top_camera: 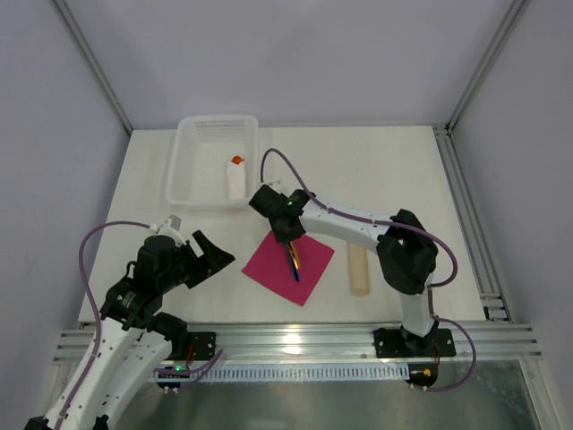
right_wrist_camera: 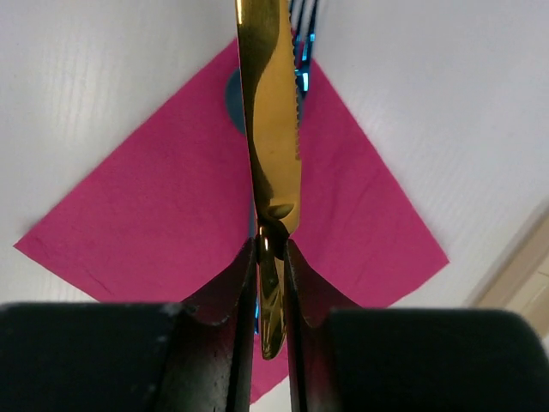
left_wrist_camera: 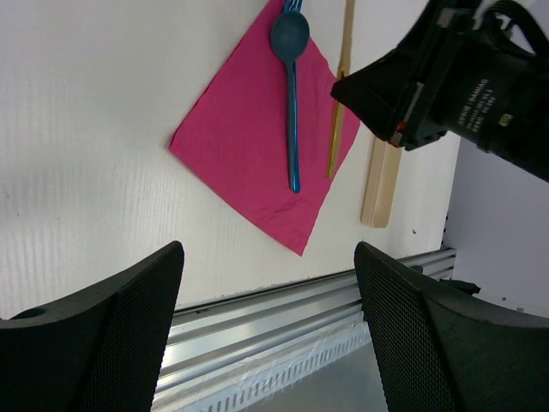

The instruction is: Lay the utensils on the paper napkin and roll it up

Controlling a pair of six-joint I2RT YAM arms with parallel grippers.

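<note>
The magenta paper napkin [top_camera: 288, 266] lies flat on the table in front of the right arm. A blue spoon [left_wrist_camera: 292, 51] lies on it, with blue fork tines [right_wrist_camera: 302, 34] showing just beyond the spoon's bowl. My right gripper [top_camera: 286, 236] is over the napkin's far corner and is shut on the yellow-orange knife [right_wrist_camera: 270, 129], which it holds by the handle. The blade points away over the napkin [right_wrist_camera: 163, 215]. I cannot tell whether the knife touches the paper. My left gripper [top_camera: 211, 258] is open and empty, left of the napkin [left_wrist_camera: 249, 146].
A long beige strip [top_camera: 358, 269] lies just right of the napkin. A white mesh basket [top_camera: 192, 170] at the back holds a white roll with an orange tip [top_camera: 236, 179]. Aluminium rails [left_wrist_camera: 283, 318] run along the table's near edge.
</note>
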